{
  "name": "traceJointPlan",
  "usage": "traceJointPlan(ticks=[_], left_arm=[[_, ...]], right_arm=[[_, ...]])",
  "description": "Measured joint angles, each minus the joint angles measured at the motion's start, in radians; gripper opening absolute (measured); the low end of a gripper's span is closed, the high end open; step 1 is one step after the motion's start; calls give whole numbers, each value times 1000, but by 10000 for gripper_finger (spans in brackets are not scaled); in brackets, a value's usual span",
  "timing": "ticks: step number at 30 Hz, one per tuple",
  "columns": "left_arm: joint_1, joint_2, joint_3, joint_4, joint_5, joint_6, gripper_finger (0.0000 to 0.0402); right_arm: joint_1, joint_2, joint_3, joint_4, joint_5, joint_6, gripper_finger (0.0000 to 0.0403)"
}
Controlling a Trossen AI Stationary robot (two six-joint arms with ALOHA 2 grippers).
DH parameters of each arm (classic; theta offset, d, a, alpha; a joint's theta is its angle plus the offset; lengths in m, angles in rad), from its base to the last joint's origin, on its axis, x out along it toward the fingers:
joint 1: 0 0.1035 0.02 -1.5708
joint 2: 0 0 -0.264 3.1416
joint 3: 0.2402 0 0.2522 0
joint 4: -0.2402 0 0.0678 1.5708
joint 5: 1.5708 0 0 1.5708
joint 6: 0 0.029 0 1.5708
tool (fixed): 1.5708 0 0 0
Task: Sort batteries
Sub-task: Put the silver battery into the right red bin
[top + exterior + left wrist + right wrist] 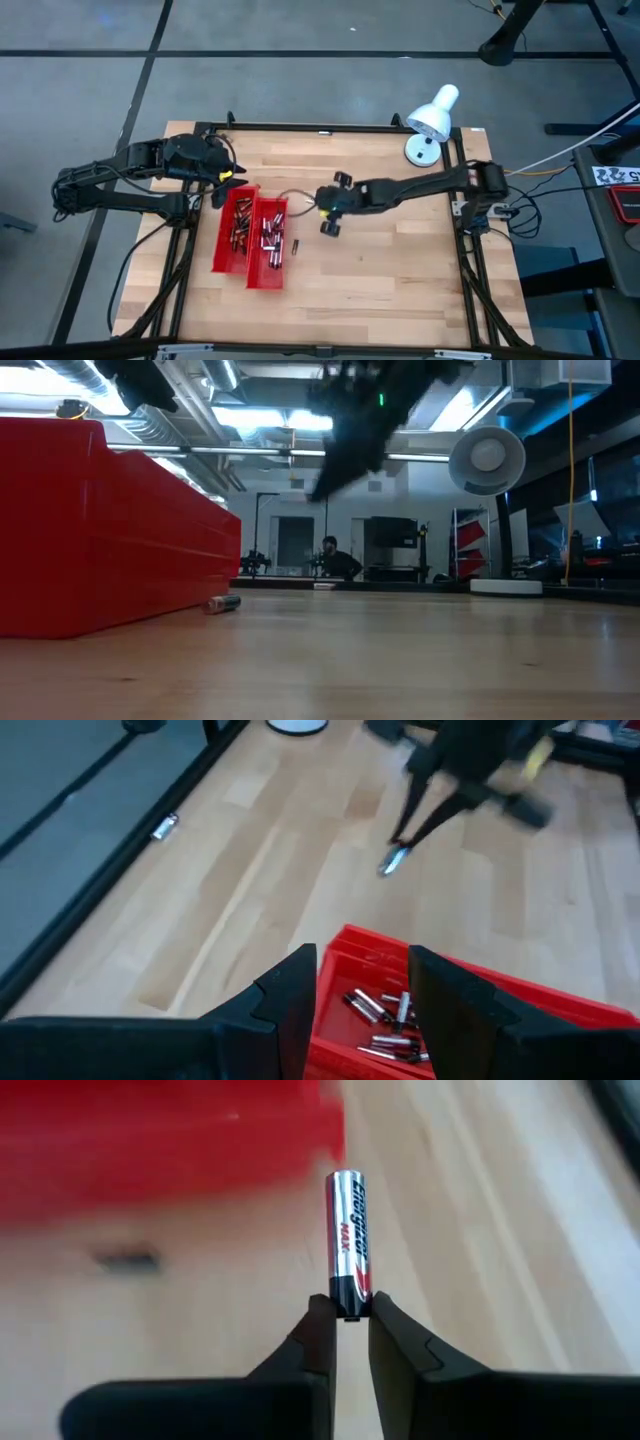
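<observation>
In the high view, two red trays [250,236] are seen side by side left of the table's middle, both already holding many batteries [270,235]. One loose battery [295,245] is seen on the wooden table [400,270] just beside the right-hand tray. The right gripper [329,226] is held just right of the trays, and the left gripper [226,186] waits just beyond the trays' far end. Much of the sorting is judged to be done, since few batteries are left outside the trays. A white lamp [432,118] stands well apart from the trays, at the table's far right corner.

In the low view, the loose battery [223,603] is seen lying at the foot of the red tray's wall [110,540], while a dark arm is blurred overhead.

In the left wrist view, the left gripper's fingers [290,1000] are held spread above a tray with batteries in it [385,1020]. Beyond the tray, a battery [392,861] is seen at the right gripper's tip.

In the right wrist view, a held battery [349,1241] is pinched by its lower end between the right gripper's fingers [310,1340], upright, not far from the blurred red tray. "Energizer MAX" can be read on its side. This battery and the loose one are judged to be left to place.
</observation>
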State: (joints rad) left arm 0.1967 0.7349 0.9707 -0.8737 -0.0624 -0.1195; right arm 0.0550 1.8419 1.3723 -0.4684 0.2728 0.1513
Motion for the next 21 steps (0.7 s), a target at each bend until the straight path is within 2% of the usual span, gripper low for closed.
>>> traceJointPlan(ticks=[5,11,21], left_arm=[[9,3,0,7,-28,33,147],[41,19,0,70,-31,71,147],[92,73,0,136,-31,89,147]], right_arm=[[-20,-55,35,152,-140,-4,39],[-27,-20,57,231,-206,-51,40],[-85,67,57,446,-544,-81,41]])
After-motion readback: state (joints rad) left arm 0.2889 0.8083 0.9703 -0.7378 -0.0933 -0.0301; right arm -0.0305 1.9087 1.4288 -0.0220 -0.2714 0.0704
